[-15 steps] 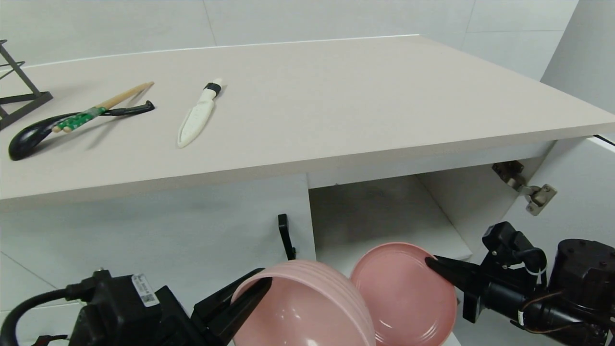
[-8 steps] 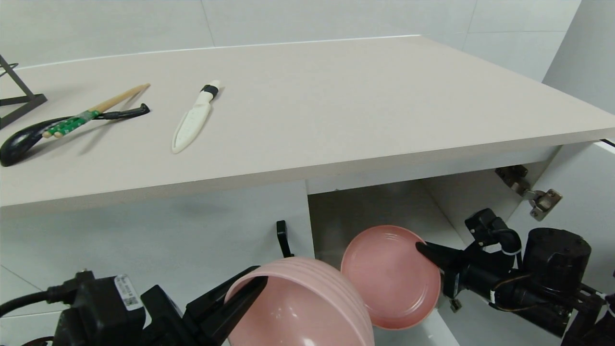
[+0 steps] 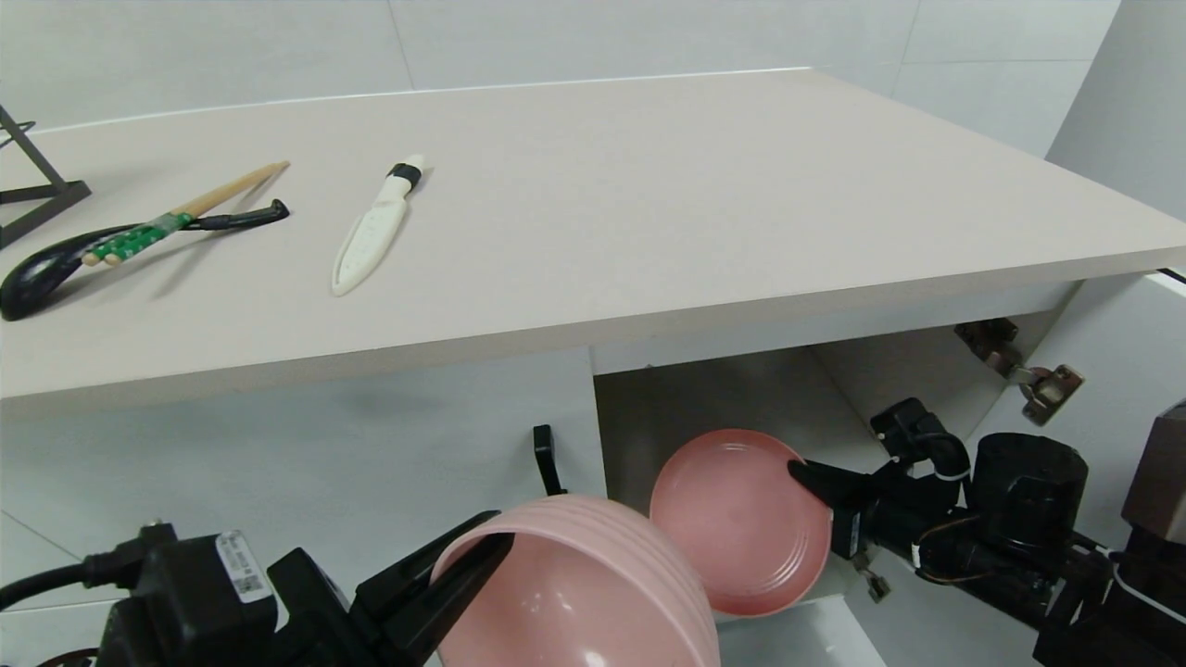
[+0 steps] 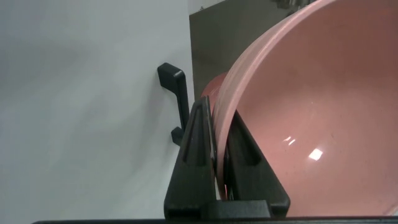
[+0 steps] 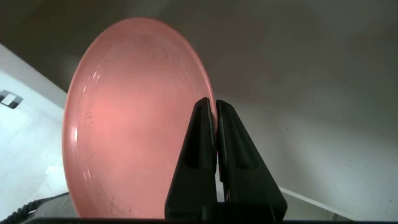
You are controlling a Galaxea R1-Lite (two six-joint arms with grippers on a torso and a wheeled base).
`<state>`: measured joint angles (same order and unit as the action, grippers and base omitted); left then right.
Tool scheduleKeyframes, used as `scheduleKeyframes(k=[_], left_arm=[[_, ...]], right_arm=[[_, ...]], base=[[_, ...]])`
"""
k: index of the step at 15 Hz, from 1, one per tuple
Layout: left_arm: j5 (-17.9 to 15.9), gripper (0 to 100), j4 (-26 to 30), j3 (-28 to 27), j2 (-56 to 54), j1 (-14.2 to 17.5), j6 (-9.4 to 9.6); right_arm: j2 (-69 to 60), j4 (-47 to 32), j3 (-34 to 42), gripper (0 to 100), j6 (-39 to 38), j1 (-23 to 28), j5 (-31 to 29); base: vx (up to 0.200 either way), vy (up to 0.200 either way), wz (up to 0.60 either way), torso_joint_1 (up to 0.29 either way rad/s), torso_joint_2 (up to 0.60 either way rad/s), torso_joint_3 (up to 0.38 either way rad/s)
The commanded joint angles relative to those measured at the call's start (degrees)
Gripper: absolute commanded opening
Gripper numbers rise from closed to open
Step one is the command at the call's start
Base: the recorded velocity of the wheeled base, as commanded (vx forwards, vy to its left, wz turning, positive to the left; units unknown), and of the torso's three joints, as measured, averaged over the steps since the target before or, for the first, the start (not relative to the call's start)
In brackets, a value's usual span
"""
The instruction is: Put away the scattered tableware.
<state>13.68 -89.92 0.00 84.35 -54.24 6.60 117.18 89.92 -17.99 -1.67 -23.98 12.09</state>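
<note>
**A:** Where is the pink plate [image 3: 737, 523] to be found?

**B:** It is seen at the mouth of the open cabinet compartment [image 3: 741, 389], under the right part of the countertop [image 3: 649, 204]. It is stood on its edge, and its hollow face is turned to the near side.

**A:** And by what is it held?

**B:** Its right rim is pinched by the right gripper [image 3: 797, 469]. In the right wrist view the two fingers [image 5: 200, 143] are pressed close, with the thin rim caught between them. The rest of the plate is stretched out to the left of the fingertips.

**A:** What can be said of the pink bowl [image 3: 574, 593]?

**B:** It is kept at the near side, just left of the plate and lower, in front of the closed cabinet door with the black handle [image 3: 547, 459]. Its left rim is clamped by the left gripper [image 3: 505, 530], one finger being laid inside the bowl and one outside. The bowl is tilted, so that its opening is turned to the near side. Whether the bowl and the plate are touching cannot be told.

**A:** What is left on the countertop?

**B:** At the far left a black ladle [image 3: 56, 269] is laid, with wooden chopsticks [image 3: 185, 213] across its handle. A white sheathed knife [image 3: 371, 232] is placed to the right of them, apart. A black rack [image 3: 37, 185] is seen at the left edge.
</note>
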Motion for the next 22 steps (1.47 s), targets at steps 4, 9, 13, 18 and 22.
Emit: scheduleKeyframes(k=[4, 9, 13, 18, 22], left_arm=[[0.0, 0, 5.2, 0.0, -3.8, 0.0, 0.00], [0.0, 0, 14.5, 0.0, -10.7, 0.1, -0.09], [0.0, 0, 15.1, 0.0, -10.7, 1.3, 0.00], [0.0, 0, 15.2, 0.0, -10.5, 1.8, 0.00], [0.0, 0, 15.2, 0.0, -10.5, 1.8, -0.09]], right_arm=[[4.0, 0.1, -3.5, 0, -0.2, 1.3, -0.1], [7.5, 0.1, -7.8, 0, -1.4, 1.6, -0.1], [10.9, 0.1, -12.9, 0, -5.5, 1.6, -3.1], [14.6, 0.1, -17.1, 0, -5.7, 2.4, -3.5], [16.7, 0.1, -19.5, 0, -6.0, 3.6, -3.4]], base=[[0.000, 0.000, 0.00, 0.000, 0.00, 0.000], [0.000, 0.000, 0.00, 0.000, 0.00, 0.000], [0.000, 0.000, 0.00, 0.000, 0.00, 0.000], [0.000, 0.000, 0.00, 0.000, 0.00, 0.000], [0.000, 0.000, 0.00, 0.000, 0.00, 0.000]])
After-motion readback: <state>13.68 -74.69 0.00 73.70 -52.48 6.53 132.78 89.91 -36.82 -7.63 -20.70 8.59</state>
